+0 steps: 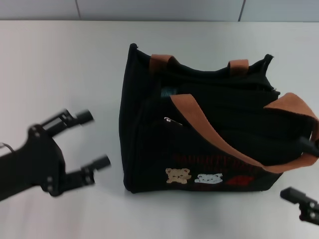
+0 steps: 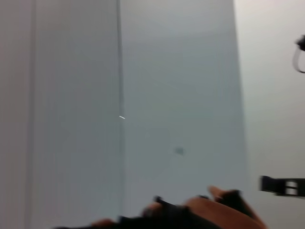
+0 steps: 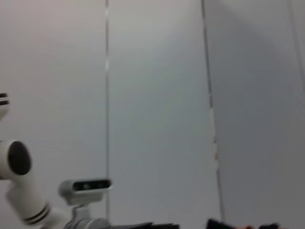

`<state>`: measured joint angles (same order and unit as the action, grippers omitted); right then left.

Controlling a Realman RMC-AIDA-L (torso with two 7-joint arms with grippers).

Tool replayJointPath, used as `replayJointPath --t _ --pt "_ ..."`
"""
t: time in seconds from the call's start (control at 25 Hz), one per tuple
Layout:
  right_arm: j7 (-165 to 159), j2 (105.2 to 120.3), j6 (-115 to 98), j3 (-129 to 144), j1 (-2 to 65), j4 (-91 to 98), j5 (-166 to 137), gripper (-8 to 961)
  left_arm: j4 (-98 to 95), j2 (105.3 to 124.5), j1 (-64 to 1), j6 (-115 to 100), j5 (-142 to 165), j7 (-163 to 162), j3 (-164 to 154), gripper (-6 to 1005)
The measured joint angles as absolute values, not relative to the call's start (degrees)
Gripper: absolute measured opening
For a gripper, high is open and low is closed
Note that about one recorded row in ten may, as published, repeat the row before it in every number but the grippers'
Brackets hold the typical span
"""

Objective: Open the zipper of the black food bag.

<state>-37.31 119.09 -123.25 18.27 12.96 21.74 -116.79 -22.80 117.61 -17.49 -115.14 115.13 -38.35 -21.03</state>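
The black food bag (image 1: 199, 149) stands on the white table in the middle of the head view, its bear patches (image 1: 178, 175) and red lettering facing me. Its orange-brown straps (image 1: 199, 119) flop over the top. The zipper (image 1: 224, 82) runs as a dark line along the top between the straps; I cannot make out its pull. My left gripper (image 1: 93, 139) hovers open left of the bag, apart from it. My right gripper (image 1: 302, 170) is open at the bag's right end, one finger by the strap loop (image 1: 294, 107). The bag's top (image 2: 200, 214) shows in the left wrist view.
A small silver pull (image 1: 172, 120) sits on the short pocket zipper on the bag's front. Pale wall panels (image 1: 159, 9) rise behind the table. The right wrist view shows the wall and the left arm's wrist camera (image 3: 85, 186).
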Motion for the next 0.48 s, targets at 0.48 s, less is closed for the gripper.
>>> replayJointPath --t 0.48 --pt "-44.11 119.09 -122.13 23.13 15.97 27.23 -122.11 786 -23.37 118.77 -23.99 -113.42 115.79 -45.14 -39.46 827"
